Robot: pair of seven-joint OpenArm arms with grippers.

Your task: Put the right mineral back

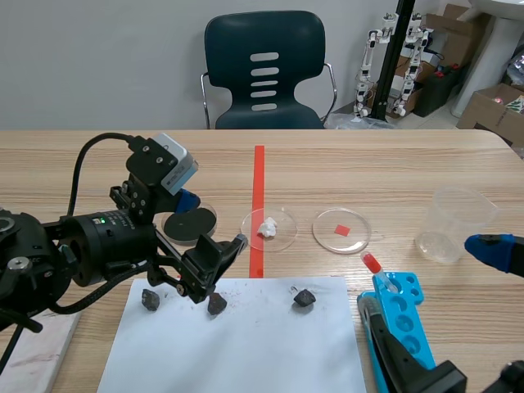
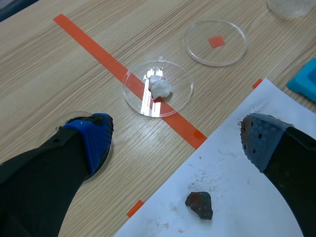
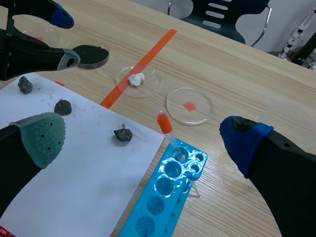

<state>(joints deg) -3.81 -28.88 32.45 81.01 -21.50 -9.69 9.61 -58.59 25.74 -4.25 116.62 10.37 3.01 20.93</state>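
Dark right rock [image 1: 304, 298] loose on paper [image 1: 246, 352], near bare dish [image 1: 327, 237], likely its home; left gripper [image 1: 214, 266] splayed over middle rock [image 1: 216, 304]; right gripper [image 3: 143, 136] splayed, unladen.

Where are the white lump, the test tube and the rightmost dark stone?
white lump [image 2: 160, 89], left wrist view, its middle.
test tube [image 3: 169, 137], right wrist view, mid-length of the tube.
rightmost stone [image 1: 304, 298], scene view, its middle.

Bare white paper [image 1: 246, 352] open all round the right mineral [image 1: 304, 298], middle mineral [image 1: 216, 304] well apart beside it beneath the left gripper [image 2: 176, 137] with fingers spread, blue tube rack [image 1: 405, 319] and its leaning tube [image 1: 377, 268] crowding the paper's right edge, empty clear dish [image 1: 327, 239] just beyond.
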